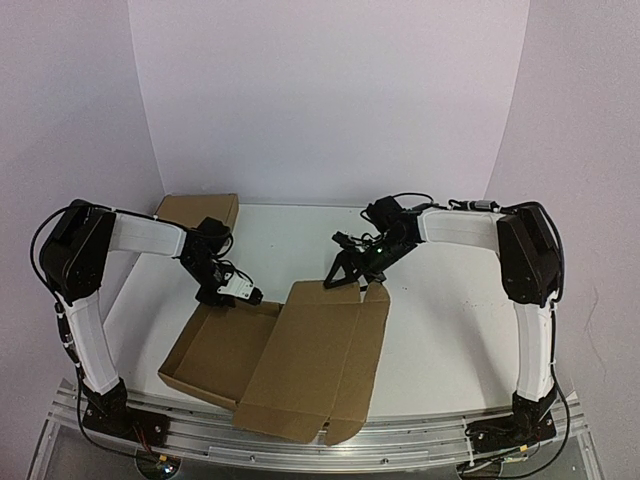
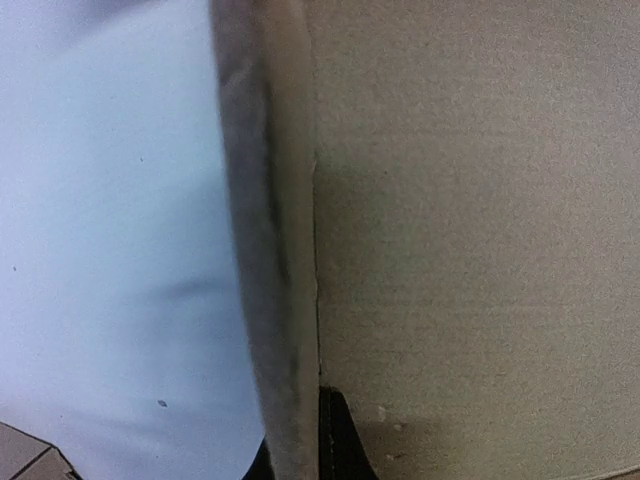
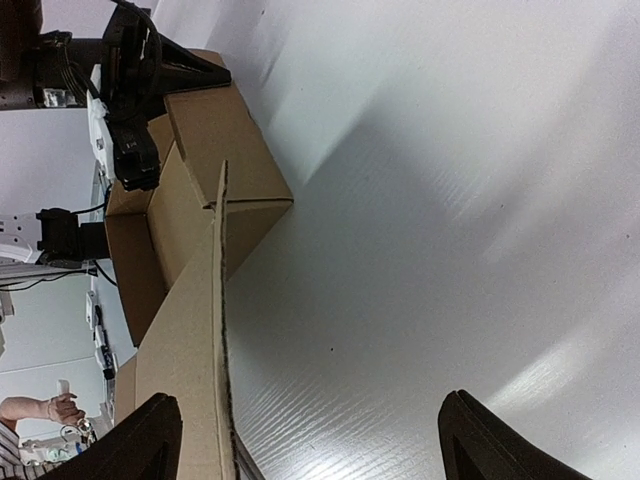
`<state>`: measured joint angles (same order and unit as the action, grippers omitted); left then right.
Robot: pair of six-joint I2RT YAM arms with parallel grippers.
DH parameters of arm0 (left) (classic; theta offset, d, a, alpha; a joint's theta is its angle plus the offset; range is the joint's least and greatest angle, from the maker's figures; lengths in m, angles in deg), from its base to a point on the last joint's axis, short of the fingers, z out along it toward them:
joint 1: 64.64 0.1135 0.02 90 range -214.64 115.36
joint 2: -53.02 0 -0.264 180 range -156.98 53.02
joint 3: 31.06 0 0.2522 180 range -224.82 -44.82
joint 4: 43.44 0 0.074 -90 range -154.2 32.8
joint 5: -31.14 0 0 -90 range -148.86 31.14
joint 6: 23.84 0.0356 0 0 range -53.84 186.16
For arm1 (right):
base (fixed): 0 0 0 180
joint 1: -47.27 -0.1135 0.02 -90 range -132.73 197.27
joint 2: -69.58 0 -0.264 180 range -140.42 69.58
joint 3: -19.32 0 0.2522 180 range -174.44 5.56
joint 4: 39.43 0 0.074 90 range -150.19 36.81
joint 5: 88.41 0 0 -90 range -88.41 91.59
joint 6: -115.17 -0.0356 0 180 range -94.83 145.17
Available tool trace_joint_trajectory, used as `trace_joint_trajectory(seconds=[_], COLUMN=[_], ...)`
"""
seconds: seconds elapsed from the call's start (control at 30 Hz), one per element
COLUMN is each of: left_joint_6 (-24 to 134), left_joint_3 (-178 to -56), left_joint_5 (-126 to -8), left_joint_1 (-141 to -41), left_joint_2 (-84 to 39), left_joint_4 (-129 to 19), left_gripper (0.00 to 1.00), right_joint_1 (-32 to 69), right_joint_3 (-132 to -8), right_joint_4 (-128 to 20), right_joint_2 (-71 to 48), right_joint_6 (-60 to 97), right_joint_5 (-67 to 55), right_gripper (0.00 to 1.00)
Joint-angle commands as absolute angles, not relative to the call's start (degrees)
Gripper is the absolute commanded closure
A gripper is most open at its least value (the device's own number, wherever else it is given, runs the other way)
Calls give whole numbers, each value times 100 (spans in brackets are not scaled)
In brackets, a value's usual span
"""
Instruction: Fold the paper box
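Big white table (image 1: 440, 330) under everything, pale walls (image 1: 330, 100) all round. Next biggest, the paper box (image 1: 315, 360), half-made: shallow tray open to the ceiling plus a wide lid panel spread out beside it. Sits just toward the near table edge from the fingers of the left gripper (image 1: 250, 297) and the right gripper (image 3: 308, 420). Long axis roughly along the line from the left fingers to the right ones, skewed a little, far edge reaching up to both. Then a smaller plain brown box (image 1: 198, 210), beyond the left fingers, well apart, tucked in the back corner. Left gripper squeezed right down on the tray's far wall, cardboard edge pinched between the fingers (image 2: 338, 445) in the wrist view. Right gripper spread wide, gripping nothing. Lid panel's edge poking up between its fingers (image 3: 150, 440), way closer to one than the other, so kinda in the way there. Can't tell if actually touching.
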<state>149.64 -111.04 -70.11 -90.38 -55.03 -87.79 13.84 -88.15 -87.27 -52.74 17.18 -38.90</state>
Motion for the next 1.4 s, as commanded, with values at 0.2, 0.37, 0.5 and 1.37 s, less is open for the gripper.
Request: trace_joint_trajectory(seconds=[0.2,0.37,0.5,1.37], left_joint_6=[14740,14654,14853,15569], left_joint_3=[-11074,-11488,-11940,-11617], left_joint_5=[-6720,-7005,-7026,-5771], left_joint_1=[-9057,-8965,-8891,-8881], left_joint_2=[-5566,-5674,-5769,-5814], left_joint_4=[-8733,-9190,-9599,-9477], left_gripper=[100,59,49,100], right_joint_1=[1388,1388,1387,1386], right_joint_3=[-8876,-8876,-8831,-8722], right_joint_4=[-8703,-8696,-8691,-8618], right_joint_2=[-4873,-4873,-4861,-4808], right_joint_6=[1780,1761,1752,1749], right_joint_5=[-3943,-3965,-3988,-3953], right_gripper=[10,10,10,10])
